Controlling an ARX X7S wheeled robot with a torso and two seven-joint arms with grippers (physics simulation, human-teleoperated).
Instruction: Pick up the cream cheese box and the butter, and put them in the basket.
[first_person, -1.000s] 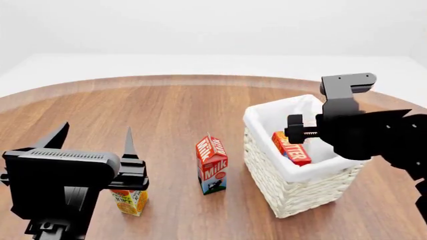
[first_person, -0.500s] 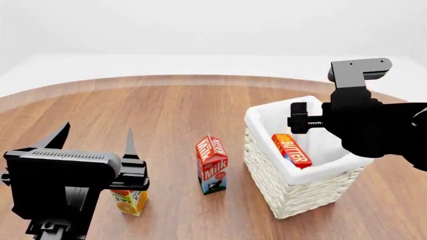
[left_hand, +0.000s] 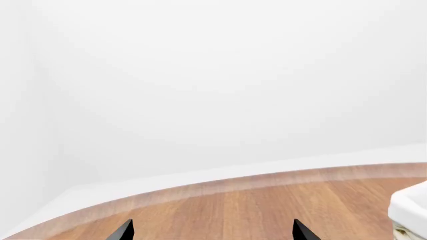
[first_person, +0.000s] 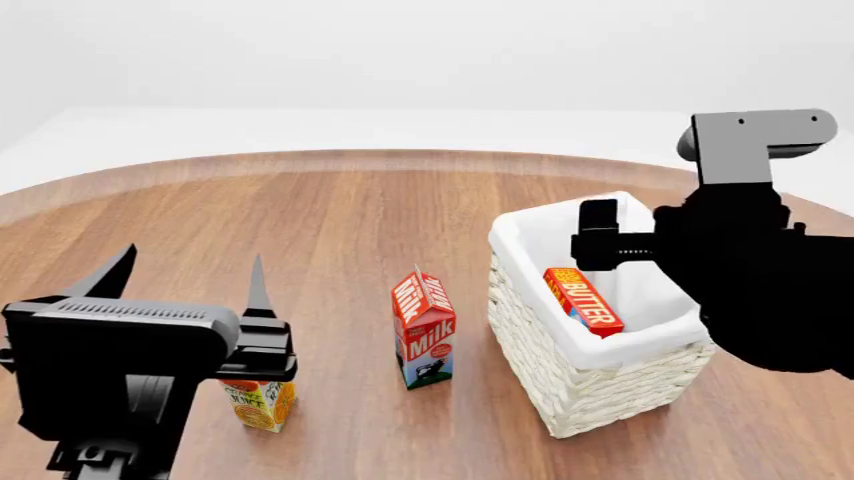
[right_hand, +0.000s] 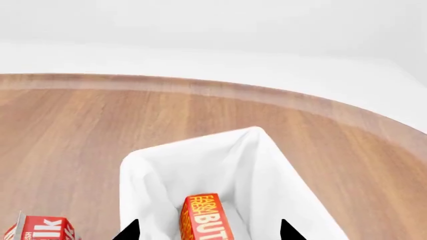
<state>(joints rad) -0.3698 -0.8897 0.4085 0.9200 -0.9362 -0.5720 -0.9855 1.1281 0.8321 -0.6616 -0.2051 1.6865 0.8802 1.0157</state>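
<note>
The butter (first_person: 583, 300) leans inside the white wicker basket (first_person: 561, 372) on the right side of the table, and nothing holds it. My right gripper (first_person: 597, 236) hovers open above the basket's inside. In the right wrist view the butter (right_hand: 207, 220) shows below that gripper (right_hand: 208, 231), between its spread fingertips, against the basket's cloth liner (right_hand: 167, 170). My left gripper (first_person: 191, 266) stands open and empty at the near left, as the left wrist view (left_hand: 210, 232) confirms. The cream cheese box is out of view.
A red-and-white milk carton (first_person: 423, 330) stands just left of the basket. An orange juice carton (first_person: 259, 402) stands partly behind my left gripper. The round wooden table (first_person: 334, 220) ends in a curved far edge. The basket's corner (left_hand: 410, 207) shows in the left wrist view.
My right gripper has risen and drawn back to the right, away from the butter, which stays in the basket. The left arm has not moved.
</note>
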